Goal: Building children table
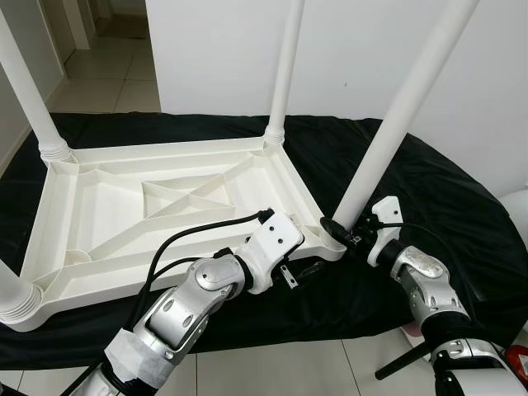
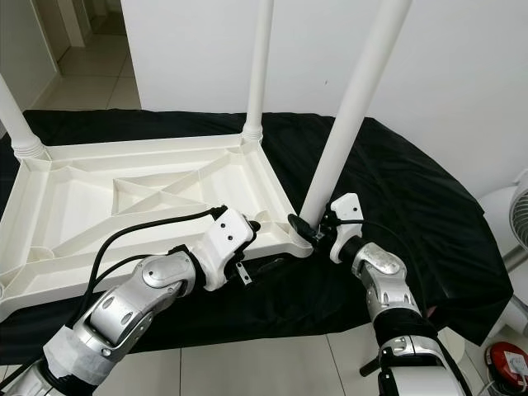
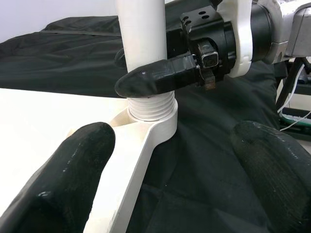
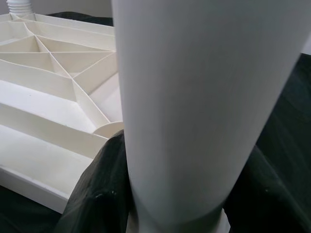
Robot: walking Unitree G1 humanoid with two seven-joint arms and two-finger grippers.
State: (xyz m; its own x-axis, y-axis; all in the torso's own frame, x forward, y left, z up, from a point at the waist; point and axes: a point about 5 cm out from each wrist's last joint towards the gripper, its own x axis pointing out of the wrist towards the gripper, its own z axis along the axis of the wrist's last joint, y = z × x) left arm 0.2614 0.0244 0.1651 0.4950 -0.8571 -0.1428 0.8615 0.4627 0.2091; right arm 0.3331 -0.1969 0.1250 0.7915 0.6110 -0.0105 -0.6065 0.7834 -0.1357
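1. On the black cloth [image 1: 462,206] the white tabletop [image 1: 165,206] lies upside down, ribbed underside up, with legs standing in the corners that can be seen.
2. Three legs look seated; the near-right leg [image 1: 396,115] leans slightly, its threaded end at the corner socket [image 3: 151,109], so it probably needs more turning.
3. Low on that leg, the right gripper [image 1: 340,233] is clamped, one finger on each side.
4. Just before the same corner, the left gripper [image 3: 170,160] hovers with fingers spread, holding nothing, its forearm reaching across the table's near edge.
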